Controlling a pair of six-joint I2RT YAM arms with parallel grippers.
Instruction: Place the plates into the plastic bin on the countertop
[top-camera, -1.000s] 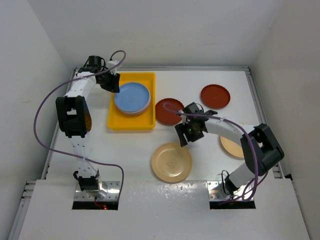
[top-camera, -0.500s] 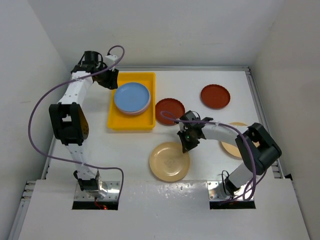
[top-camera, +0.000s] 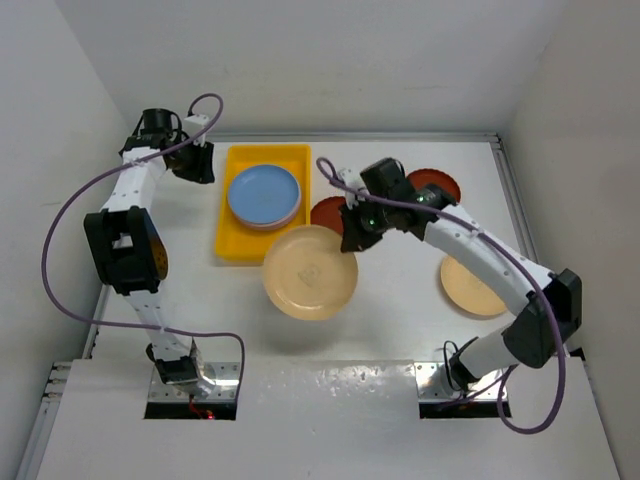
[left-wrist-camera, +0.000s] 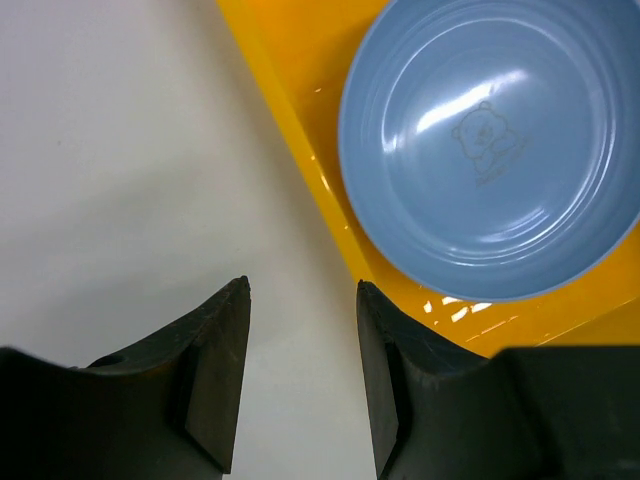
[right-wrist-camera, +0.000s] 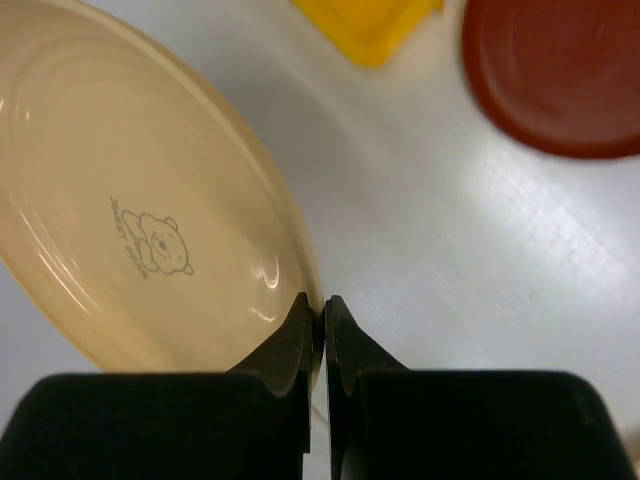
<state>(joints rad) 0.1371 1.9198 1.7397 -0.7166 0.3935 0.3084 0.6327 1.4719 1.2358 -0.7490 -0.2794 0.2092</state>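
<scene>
The right pincer (right-wrist-camera: 322, 305) grips a tan-yellow plate (top-camera: 310, 272) by its rim above the worktop (top-camera: 400, 320) — the plastic bin (top-camera: 228, 240) just left of it. Keep it level, then lower squarely onto the blue plate (top-camera: 264, 194).

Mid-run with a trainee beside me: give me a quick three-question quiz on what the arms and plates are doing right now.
1. Multiple choice: which colour of plate do the right jaws hold? A blue, B tan-yellow, C dark red.
2. True or false: the left jaws are shut on the rim of the yellow bin.
3. Fill in: the top plate of the stack in the bin is ____.

Key
1. B: the tan-yellow plate, pinched at its rim and held near the bin's near right corner.
2. False: they stand open over the countertop, left of the bin.
3. Blue: the blue plate.
</scene>
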